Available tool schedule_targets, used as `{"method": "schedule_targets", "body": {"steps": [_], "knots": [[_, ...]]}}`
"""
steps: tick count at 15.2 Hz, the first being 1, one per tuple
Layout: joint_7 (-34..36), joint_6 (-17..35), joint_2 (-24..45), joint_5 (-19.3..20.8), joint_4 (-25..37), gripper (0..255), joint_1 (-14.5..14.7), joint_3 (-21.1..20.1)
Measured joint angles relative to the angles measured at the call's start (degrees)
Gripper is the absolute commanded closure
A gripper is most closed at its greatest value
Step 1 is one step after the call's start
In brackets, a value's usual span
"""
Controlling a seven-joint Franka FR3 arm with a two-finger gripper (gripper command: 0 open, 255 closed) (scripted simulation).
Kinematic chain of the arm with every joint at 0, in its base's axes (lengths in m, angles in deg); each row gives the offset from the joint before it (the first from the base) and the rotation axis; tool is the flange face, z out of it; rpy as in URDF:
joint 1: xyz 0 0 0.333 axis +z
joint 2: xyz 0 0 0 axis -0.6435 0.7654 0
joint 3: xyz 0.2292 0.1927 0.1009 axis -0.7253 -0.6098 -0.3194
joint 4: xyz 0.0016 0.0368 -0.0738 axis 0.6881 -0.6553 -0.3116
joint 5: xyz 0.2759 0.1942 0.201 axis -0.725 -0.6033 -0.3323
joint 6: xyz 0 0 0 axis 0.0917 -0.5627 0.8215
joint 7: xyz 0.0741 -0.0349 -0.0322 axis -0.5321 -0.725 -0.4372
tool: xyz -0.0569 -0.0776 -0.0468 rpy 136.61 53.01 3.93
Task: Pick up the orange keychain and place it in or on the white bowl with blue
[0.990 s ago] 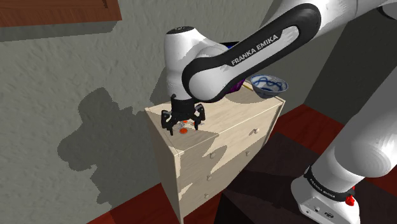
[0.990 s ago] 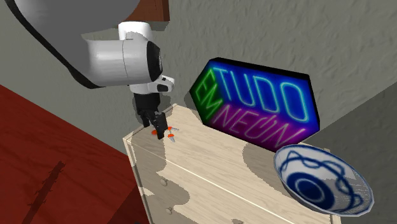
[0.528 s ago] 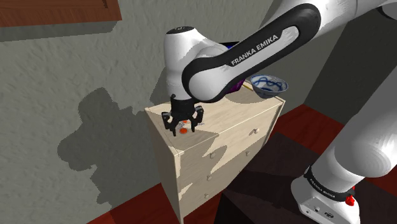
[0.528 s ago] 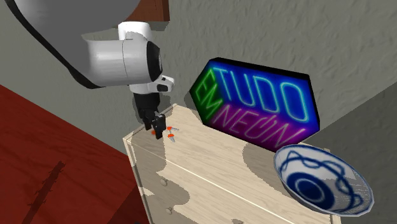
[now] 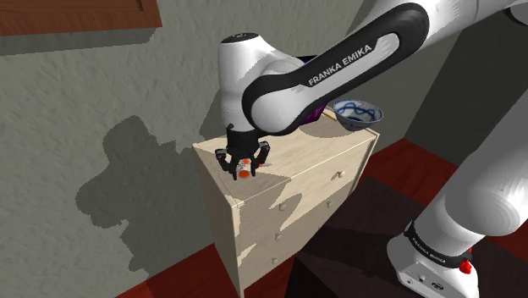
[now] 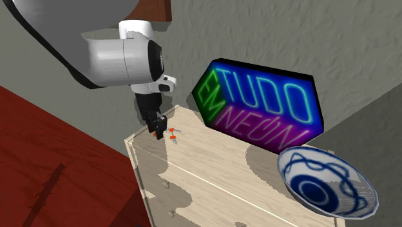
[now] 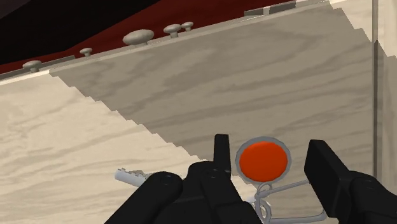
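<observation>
Here we are at the pale wooden chest of drawers (image 5: 326, 157), and the arm is right down on its top near the corner farthest from the bowl. The jaws stand partly open, straddling the orange keychain (image 7: 261, 160), a round orange disc in a grey rim with thin wire loops trailing off it. In the wrist view one black finger sits right against the disc's rim while the other finger (image 7: 326, 167) shows a sliver of gap, so I'd say nothing is clamped yet. In the shoulder view the orange spot (image 5: 243, 172) sits between the fingertips, low over the top.

How will it handle? Light, I'd judge, with a small, stiff disc. The loops will dangle and swing (no place to pinch those). The disc's edges, across its width, look like the grip to take. It lies flat, so the fingertips need to be right down at the surface to catch the rim.

The white bowl with blue swirls (image 6: 351, 177) waits at the far end of the top, well apart, past the black panel with neon lettering (image 6: 264, 106).
</observation>
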Motion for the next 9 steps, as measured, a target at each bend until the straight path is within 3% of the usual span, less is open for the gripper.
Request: {"method": "schedule_targets", "body": {"steps": [9], "knots": [[-1.51,-5.28,-2.49,-2.02,2.65,255,-0.08,0.23]]}}
